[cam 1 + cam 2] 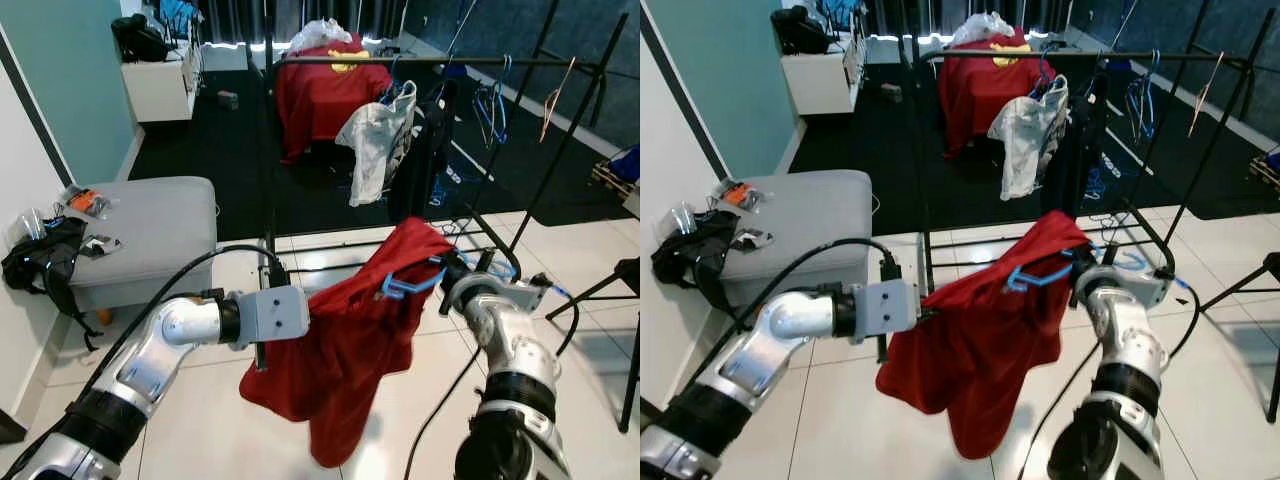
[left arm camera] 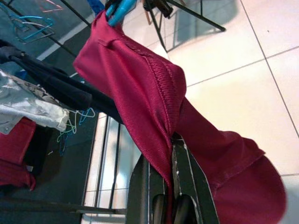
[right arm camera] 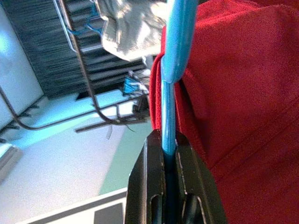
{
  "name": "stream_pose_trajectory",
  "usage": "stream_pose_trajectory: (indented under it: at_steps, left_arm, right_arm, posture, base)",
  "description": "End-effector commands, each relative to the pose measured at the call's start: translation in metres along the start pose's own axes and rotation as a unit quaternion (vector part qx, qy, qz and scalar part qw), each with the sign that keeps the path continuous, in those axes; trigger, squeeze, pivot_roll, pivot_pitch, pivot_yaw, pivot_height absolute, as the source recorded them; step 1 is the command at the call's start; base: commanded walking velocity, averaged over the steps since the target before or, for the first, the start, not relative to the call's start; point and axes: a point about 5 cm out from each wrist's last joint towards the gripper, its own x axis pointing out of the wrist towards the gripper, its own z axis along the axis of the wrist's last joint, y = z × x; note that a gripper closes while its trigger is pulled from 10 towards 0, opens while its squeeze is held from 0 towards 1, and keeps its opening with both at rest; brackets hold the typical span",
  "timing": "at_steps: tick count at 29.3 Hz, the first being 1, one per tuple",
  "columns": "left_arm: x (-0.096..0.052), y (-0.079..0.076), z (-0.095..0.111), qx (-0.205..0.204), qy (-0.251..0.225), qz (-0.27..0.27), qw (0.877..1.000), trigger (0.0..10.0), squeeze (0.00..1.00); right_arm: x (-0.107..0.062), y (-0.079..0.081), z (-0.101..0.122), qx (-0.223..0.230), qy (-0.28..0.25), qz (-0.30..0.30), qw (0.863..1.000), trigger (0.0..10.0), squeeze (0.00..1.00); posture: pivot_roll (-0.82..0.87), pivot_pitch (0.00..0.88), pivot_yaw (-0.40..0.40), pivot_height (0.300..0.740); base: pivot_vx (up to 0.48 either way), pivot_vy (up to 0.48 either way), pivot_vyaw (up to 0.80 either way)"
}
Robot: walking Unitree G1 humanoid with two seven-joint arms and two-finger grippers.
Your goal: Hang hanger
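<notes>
A red shirt (image 1: 345, 350) hangs in front of me on a blue plastic hanger (image 1: 412, 284). My right gripper (image 3: 169, 148) is shut on the blue hanger (image 3: 174, 56), holding it up at chest height. At the shirt's left edge, my left gripper (image 2: 172, 148) is shut on a fold of the red cloth (image 2: 140, 98). The black clothes rack (image 1: 440, 62) stands just beyond, its top rail above and behind the shirt.
On the rack hang a white shirt (image 1: 378, 140), dark clothes (image 1: 425, 150) and several bare hangers (image 1: 492, 105). A grey ottoman (image 1: 150, 235) with a black bag (image 1: 45, 265) sits at the left. White tiled floor lies below.
</notes>
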Motion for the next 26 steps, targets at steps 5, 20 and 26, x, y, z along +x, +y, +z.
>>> stream_pose_trajectory:
  at_steps: [5, 20, 26]
  left_arm:
    - [0.002, -0.007, -0.002, -0.017, -0.001, 0.001, 1.000, 10.0, 0.00]
    - [0.000, 0.011, 0.024, -0.062, -0.082, 0.053, 0.993, 10.0, 0.00]
    - [0.001, 0.012, 0.033, -0.077, -0.110, 0.050, 0.990, 10.0, 0.00]
  right_arm:
    - [0.000, 0.022, 0.012, -0.042, -0.031, 0.035, 0.998, 10.0, 0.00]
    - [0.008, 0.033, 0.003, -0.221, -0.018, 0.035, 0.974, 10.0, 0.00]
    - [0.009, 0.033, 0.005, -0.235, -0.032, 0.030, 0.971, 10.0, 0.00]
  posture:
    - [-0.07, 0.018, -0.020, 0.740]
    - [-0.07, 0.017, -0.027, 0.740]
    - [-0.07, 0.017, -0.027, 0.740]
  base:
    - [0.000, 0.000, 0.00]
    - [0.000, 0.000, 0.00]
    - [0.000, 0.000, 0.00]
